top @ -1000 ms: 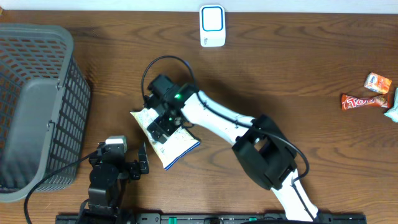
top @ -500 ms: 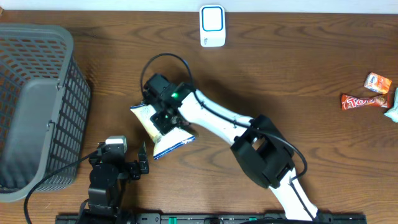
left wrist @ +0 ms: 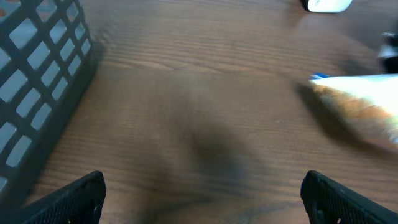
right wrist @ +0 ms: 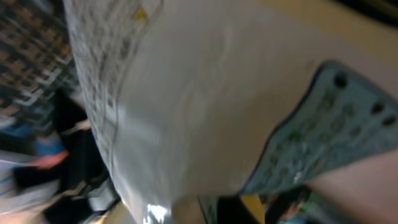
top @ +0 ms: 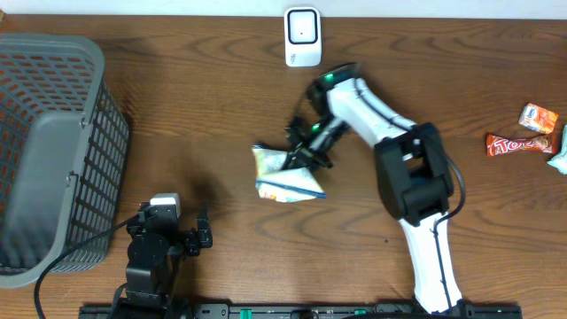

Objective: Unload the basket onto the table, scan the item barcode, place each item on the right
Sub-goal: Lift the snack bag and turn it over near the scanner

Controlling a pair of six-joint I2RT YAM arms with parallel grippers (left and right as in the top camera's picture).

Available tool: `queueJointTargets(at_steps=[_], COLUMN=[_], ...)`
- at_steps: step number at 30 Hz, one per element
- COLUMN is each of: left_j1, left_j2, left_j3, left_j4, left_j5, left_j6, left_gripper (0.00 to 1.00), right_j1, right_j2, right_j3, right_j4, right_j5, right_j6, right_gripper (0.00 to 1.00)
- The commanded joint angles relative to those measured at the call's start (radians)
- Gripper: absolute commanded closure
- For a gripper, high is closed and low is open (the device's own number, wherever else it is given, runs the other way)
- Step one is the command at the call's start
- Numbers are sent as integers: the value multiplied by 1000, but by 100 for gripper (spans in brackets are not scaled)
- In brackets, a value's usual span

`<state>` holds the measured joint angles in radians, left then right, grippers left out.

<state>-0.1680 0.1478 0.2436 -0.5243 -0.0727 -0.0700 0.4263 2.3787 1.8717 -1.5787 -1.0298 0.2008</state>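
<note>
The right gripper [top: 299, 156] was clamped on the bag [top: 285, 175], which sat at its tip, below and left of the scanner [top: 302, 37] and well apart from it. The left gripper [left wrist: 204, 190] stood wide and empty beside the basket [top: 53, 142].

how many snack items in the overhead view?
4. One bag held in the right gripper mid-table; orange packet, red bar and a pale packet cut off by the frame, all at the right edge. More may sit off-frame.
</note>
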Motion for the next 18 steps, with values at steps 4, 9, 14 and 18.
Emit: queueJointTargets(at_steps=[4,9,14,18], left_j1=[2,2,2,2], left_j2=[-6,-6,-6,-6], left_j3=[14,14,14,14], left_j4=[1,1,1,1], left_j5=[10,10,10,10], left_j6=[17,17,17,17], left_gripper=[1,1,1,1], right_j1=[-68,-89,-90,-90], right_j2=[3,3,3,3], right_j3=[18,18,18,18], right_j4=[-124,-124,-86,-1], right_j5=[-238,-245,-135,228], right_j6=[17,55,-49,-27], right_gripper=[99,99,99,99])
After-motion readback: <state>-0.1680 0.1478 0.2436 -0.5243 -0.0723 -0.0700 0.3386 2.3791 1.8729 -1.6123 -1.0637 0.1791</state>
